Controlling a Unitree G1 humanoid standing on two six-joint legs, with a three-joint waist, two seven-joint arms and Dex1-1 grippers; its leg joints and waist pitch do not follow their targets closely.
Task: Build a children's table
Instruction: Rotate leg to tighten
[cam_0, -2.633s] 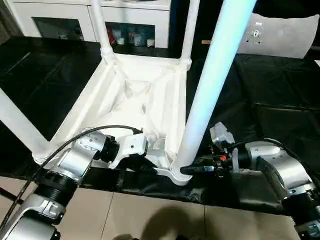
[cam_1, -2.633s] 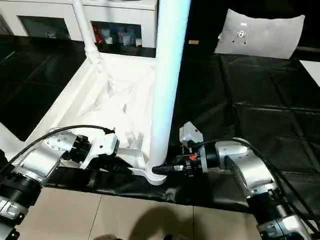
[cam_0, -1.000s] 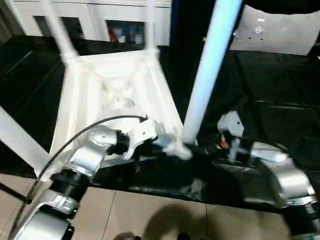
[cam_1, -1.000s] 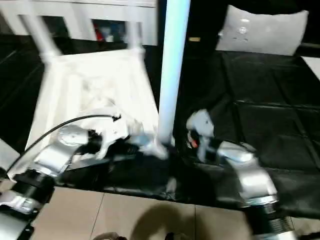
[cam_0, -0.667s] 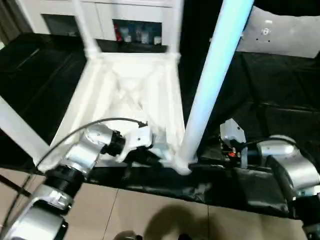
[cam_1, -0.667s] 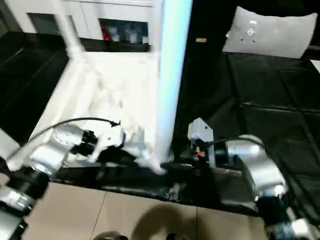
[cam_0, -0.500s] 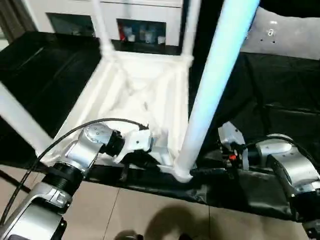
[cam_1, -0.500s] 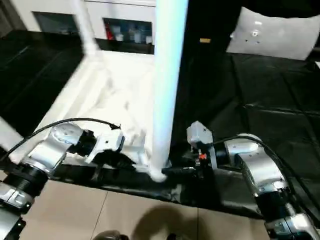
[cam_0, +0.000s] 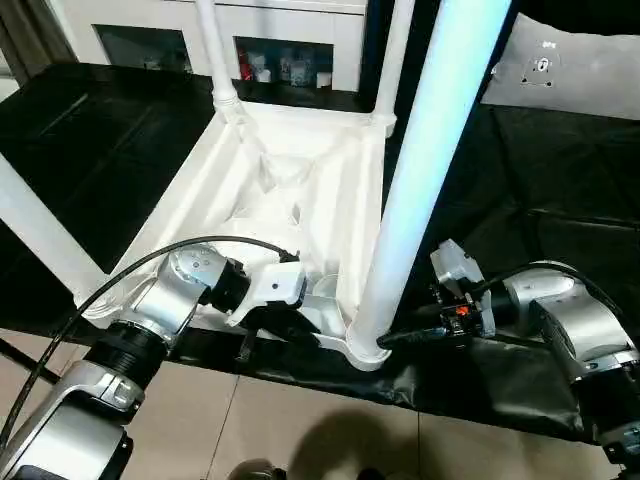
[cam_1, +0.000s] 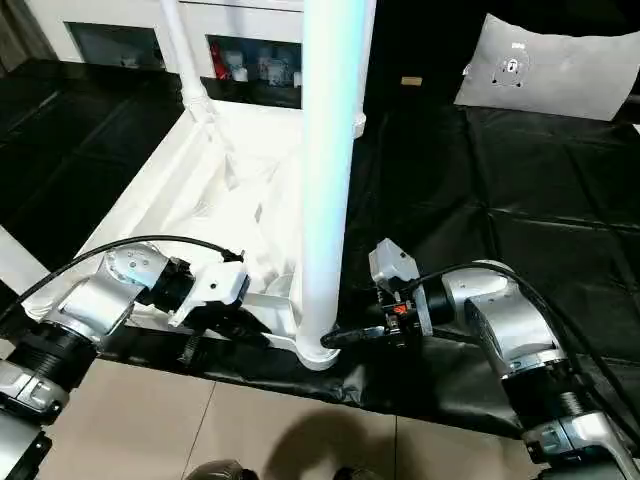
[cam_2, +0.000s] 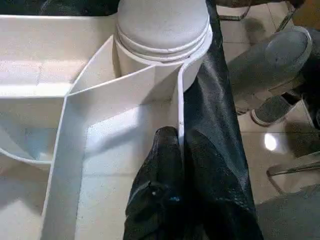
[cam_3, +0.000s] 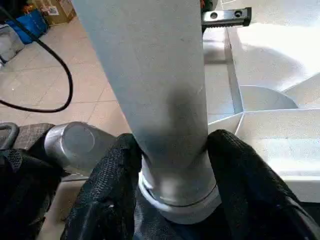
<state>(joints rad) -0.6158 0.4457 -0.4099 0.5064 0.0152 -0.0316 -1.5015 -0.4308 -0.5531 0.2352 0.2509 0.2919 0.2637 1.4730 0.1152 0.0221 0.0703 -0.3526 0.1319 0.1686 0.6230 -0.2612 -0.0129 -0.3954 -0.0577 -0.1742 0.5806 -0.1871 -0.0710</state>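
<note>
Children's table (cam_0: 290, 190): white plastic, upside down in the centre-left of the head views, ribbed underside facing up, lying on a black sheet (cam_0: 560, 200).
Near leg (cam_0: 425, 170): stands upright in the corner socket (cam_0: 365, 345) at lower centre, rising out of the top of the frame.
Other legs: two thin ones rise from the far corners at upper centre; a fourth slants up from the near-left corner toward the left edge.
Right gripper (cam_3: 172, 165): at the base of the near leg, just above the socket, coming in from the right; its black fingers (cam_3: 240, 175) sit on either side of the leg and press against it, pinching the leg.
Left gripper (cam_2: 175, 150): at the table's near edge, left of the socket; fingers pressed together on the thin upright rim wall (cam_2: 180, 110), one inside it and one outside.
Black sheet: covers the floor under the table and spreads to the right.
White cabinet (cam_0: 270, 40): glass doors, along the top edge.
Flat white board (cam_0: 570, 65): upper right corner, lying on the sheet.
Tiled floor (cam_0: 300, 430): bare along the bottom edge.
</note>
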